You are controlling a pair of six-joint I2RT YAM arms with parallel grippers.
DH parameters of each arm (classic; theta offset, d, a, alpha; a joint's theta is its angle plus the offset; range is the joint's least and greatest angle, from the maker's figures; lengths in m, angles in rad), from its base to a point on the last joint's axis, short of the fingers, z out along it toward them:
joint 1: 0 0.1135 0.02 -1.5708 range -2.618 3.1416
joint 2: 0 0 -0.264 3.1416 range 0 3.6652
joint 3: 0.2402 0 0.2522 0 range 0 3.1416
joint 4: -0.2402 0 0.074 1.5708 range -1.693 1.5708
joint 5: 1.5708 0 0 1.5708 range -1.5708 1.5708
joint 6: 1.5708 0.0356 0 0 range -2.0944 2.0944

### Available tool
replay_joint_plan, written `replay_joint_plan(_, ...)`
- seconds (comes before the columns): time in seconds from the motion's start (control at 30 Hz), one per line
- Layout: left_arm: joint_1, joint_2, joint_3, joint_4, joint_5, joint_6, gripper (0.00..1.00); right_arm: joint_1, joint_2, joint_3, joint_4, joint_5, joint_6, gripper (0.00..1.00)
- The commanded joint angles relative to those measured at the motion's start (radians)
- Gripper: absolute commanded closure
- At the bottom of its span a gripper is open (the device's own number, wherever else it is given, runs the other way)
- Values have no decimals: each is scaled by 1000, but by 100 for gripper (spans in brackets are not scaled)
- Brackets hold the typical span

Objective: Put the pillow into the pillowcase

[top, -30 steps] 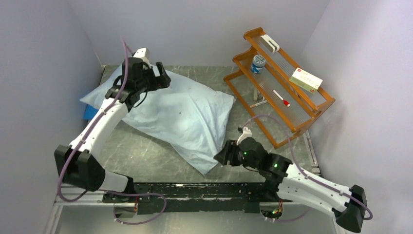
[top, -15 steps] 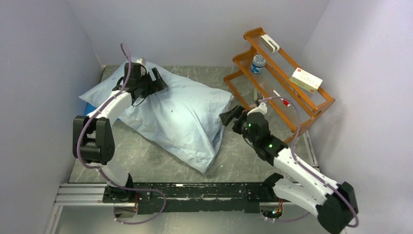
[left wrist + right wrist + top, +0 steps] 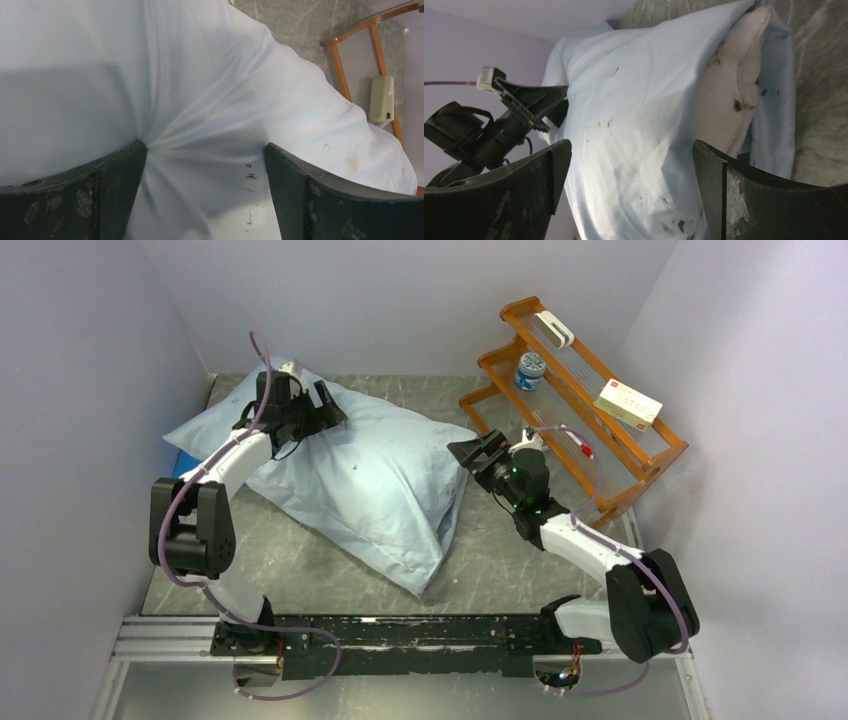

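The pale blue pillowcase (image 3: 370, 480) lies slantwise across the table with the pillow inside it. In the right wrist view the white pillow (image 3: 736, 85) shows at the case's open end, with the blue cloth (image 3: 634, 100) over most of it. My left gripper (image 3: 318, 406) is open at the far left end, its fingers pressed into the cloth (image 3: 210, 100); its left fingertip (image 3: 132, 160) dimples the fabric. My left gripper (image 3: 205, 150) holds nothing. My right gripper (image 3: 472, 452) is open and empty, just off the case's far right corner, and faces the open end (image 3: 631, 150).
An orange wooden rack (image 3: 575, 390) stands at the back right with a box (image 3: 628, 402), a jar (image 3: 531, 368), a pen and a white device (image 3: 382, 97). A bright blue mat's edge (image 3: 180, 470) shows under the case's left side. Walls close in left, back and right.
My right arm has swung from the case's near corner up to its far right corner. My left arm has drawn back and settled onto the far left end. The pillowcase shifted slightly.
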Motion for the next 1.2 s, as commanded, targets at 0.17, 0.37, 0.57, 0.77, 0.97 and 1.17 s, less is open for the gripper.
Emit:
replay_joint_plan(0.17, 23, 49, -50, -98, -44, 39, 4, -25, 111, 65, 182, -46, 10, 4)
replay_joint_plan(0.37, 22, 16, -52, -119, -82, 48, 4, -25, 147, 57, 300, -99, 47, 4)
replay_joint_plan(0.57, 32, 15, -61, -120, -92, 41, 4, -18, 194, -41, 621, -161, 228, 5)
replay_joint_plan(0.77, 34, 23, -56, -132, -90, 45, 4, -26, 263, -145, 1154, -204, 271, 10)
replay_joint_plan(0.97, 34, 28, -54, -137, -97, 46, 4, -16, 279, -103, 1304, -356, 225, 9)
replay_joint_plan(1.17, 34, 20, -51, -143, -105, 51, 4, -18, 301, -167, 1253, -263, 254, 13)
